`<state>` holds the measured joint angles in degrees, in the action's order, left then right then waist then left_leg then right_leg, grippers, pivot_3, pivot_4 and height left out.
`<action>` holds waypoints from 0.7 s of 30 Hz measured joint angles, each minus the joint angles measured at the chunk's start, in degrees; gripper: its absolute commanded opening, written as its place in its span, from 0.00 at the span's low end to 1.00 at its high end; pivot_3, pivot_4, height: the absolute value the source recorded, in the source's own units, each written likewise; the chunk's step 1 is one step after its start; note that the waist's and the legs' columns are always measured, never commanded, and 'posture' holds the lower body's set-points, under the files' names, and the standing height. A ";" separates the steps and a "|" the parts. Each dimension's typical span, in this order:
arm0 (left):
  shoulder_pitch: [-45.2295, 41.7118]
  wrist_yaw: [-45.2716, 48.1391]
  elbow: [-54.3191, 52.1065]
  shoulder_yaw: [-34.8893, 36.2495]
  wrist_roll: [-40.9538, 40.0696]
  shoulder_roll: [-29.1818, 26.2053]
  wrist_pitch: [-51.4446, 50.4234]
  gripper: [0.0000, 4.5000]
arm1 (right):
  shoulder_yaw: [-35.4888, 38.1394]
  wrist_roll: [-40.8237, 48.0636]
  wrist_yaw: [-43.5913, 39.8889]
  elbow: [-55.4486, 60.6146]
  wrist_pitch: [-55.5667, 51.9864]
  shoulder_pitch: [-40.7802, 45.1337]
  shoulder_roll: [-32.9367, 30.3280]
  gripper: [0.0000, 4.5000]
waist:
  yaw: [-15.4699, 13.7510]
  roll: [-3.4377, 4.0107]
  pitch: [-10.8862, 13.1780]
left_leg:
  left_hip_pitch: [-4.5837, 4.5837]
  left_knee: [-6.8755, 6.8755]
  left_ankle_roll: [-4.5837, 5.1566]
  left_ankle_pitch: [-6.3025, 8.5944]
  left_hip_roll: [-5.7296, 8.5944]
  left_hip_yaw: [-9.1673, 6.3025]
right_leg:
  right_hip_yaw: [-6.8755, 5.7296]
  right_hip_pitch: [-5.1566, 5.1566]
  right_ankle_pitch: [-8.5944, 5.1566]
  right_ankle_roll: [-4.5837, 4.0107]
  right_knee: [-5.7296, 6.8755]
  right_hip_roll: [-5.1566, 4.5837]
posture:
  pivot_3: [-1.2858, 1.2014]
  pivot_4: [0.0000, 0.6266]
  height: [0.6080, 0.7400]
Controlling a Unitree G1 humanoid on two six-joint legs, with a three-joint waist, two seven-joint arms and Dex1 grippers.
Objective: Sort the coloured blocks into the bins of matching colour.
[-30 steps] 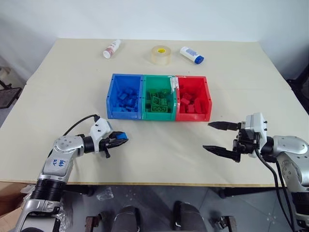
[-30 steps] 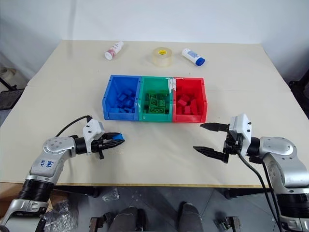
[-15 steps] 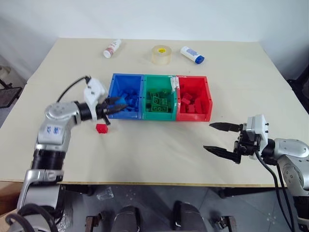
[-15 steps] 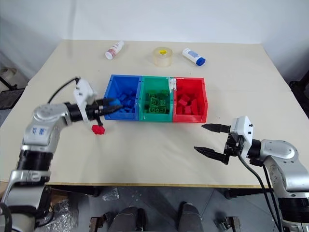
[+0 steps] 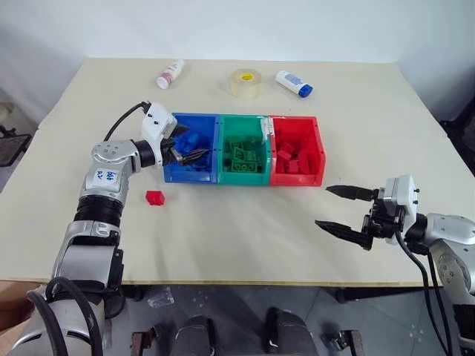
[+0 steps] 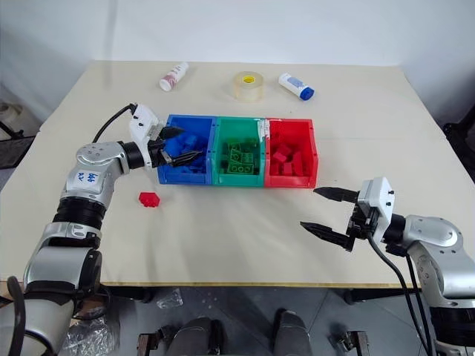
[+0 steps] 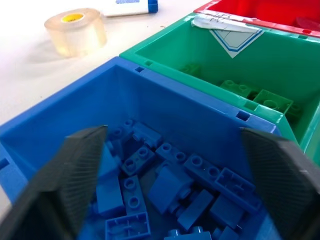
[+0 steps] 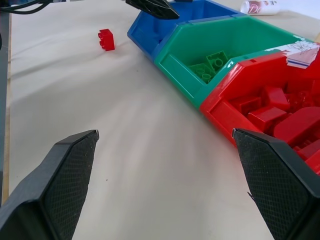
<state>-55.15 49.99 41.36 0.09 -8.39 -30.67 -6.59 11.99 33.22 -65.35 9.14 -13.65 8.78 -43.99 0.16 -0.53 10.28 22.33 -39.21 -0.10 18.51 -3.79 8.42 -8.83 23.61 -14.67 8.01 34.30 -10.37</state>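
Hovering over the blue bin [image 5: 191,148], the left tool [image 5: 186,145] has its fingers spread wide and empty, above the pile of blue blocks [image 7: 165,185] inside. One red block [image 5: 155,197] lies loose on the worktop [image 5: 245,222], near the blue bin's front corner and apart from it. The green bin [image 5: 243,150] holds green blocks [image 5: 245,157]; the red bin [image 5: 297,151] holds red blocks [image 5: 293,157]. The right tool [image 5: 345,211] hangs wide and empty over bare worktop, well apart from the bins
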 measured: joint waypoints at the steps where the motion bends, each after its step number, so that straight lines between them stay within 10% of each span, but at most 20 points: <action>1: 0.17 0.51 -0.46 0.00 -0.05 -0.45 -0.04 1.00 | -0.03 0.00 -0.14 -0.01 0.00 0.22 0.00 1.00 | 0.00 0.00 0.00 | 0.00 0.00 0.00 0.00 0.00 0.00 | 0.00 0.00 0.00 0.00 0.00 0.00 | 0.52 0.24 1.00; 9: 18.41 6.75 -24.06 7.07 -7.24 -9.72 -5.09 1.00 | -1.05 -0.31 -4.41 -4.11 0.24 5.48 -0.39 1.00 | 1.51 0.00 0.00 | -0.02 0.02 0.00 0.00 -0.02 0.01 | 0.05 0.03 0.00 0.00 0.04 -0.01 | 0.52 0.24 1.00; 21: 65.76 10.48 -43.24 36.77 -15.88 -16.71 -8.44 1.00 | -4.24 -1.06 -16.73 -15.88 2.47 13.59 -1.46 1.00 | 1.08 0.02 0.00 | -0.07 0.03 0.02 0.03 -0.07 0.01 | 0.07 0.06 -0.03 -0.05 0.09 -0.05 | 0.52 0.24 1.00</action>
<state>10.61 60.47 -1.88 36.86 -24.27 -47.38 -15.03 7.75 32.16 -82.09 -6.74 -11.17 22.38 -45.45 1.25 -0.52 10.28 22.26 -39.17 -0.08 18.54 -3.86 8.43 -8.76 23.67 -14.70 7.96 34.39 -10.42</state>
